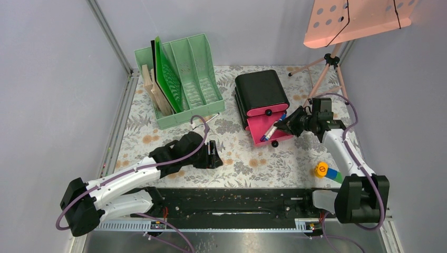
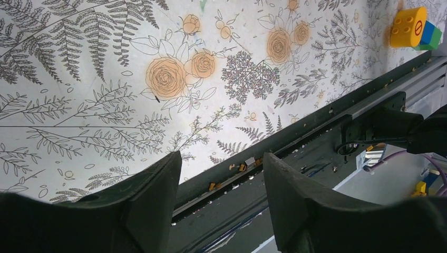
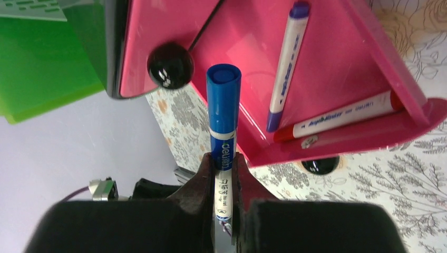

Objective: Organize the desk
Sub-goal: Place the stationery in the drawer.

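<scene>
Table (image 1: 248,158): pale cloth with grey ferns and orange flowers. It fills the middle of the overhead view, and a black rail (image 1: 226,203) runs along its near edge.

Left end effector (image 2: 221,163): low over the near-left part of the table, just behind the rail. Jaws stand moderately apart with nothing between them. The wrist view shows only cloth and rail (image 2: 295,142) through the gap. The fingertips do not touch the cloth.

Right end effector (image 3: 224,163): clamped narrow on a blue marker (image 3: 223,105). It grips the white barrel, and the blue cap points away from the wrist. The marker's cap end sits toward the rear of the open pink drawer (image 3: 337,63).

In that drawer:
- A purple-capped marker (image 3: 284,68) lies lengthwise.
- A red-capped marker (image 3: 342,113) lies against the front wall, and the purple marker's tip is touching or very near it.

Drawer box (image 1: 261,87): black with pink fronts, at the centre rear of the table. The lowest drawer (image 1: 266,126) is pulled out. A black knob (image 3: 169,67) shows on a shut drawer above it.

Rear left:
- A mint-green file rack (image 1: 195,68) holds an upright green folder (image 1: 168,79).
- Pale wooden boards (image 1: 153,89) stand in the rack's left slots.

Near right:
- A toy block stack (image 1: 324,170) in yellow, blue and green lies on the cloth close to the right arm's base, well apart from both end effectors.
</scene>
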`<state>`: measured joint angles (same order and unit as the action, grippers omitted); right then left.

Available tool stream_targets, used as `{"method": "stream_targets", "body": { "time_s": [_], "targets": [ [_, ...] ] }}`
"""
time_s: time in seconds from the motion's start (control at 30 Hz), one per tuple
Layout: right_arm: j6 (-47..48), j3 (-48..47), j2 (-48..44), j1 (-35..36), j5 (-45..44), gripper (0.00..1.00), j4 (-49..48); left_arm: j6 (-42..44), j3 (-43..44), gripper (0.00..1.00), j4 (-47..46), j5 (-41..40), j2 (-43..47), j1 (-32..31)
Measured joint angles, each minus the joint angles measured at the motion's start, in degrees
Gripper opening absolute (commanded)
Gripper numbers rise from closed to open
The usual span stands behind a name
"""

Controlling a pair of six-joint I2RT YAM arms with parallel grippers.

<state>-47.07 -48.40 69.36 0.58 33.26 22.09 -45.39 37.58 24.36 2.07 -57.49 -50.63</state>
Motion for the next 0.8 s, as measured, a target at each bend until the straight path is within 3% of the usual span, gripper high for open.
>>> {"method": "stream_targets", "body": {
  "time_s": [0.27, 0.4, 0.5, 0.8],
  "targets": [
    [-4.3, -0.7, 7.2, 0.0, -1.2, 0.09, -6.7, 0.4, 0.0, 0.59, 1.0, -1.1, 0.0, 0.0],
    [-6.4, -0.7, 8.5, 0.0, -1.2, 0.51, -9.7, 0.4, 0.0, 0.6, 1.7, -1.7, 0.0, 0.0],
    [-7.1, -0.7, 8.6, 0.0, -1.3, 0.66, -10.8, 0.6, 0.0, 0.6, 1.7, -2.1, 0.0, 0.0],
    [-6.8, -0.7, 8.6, 0.0, -1.3, 0.77, -11.2, 1.2, 0.0, 0.6, 2.0, -2.8, -0.8, 0.0]
  ]
}}
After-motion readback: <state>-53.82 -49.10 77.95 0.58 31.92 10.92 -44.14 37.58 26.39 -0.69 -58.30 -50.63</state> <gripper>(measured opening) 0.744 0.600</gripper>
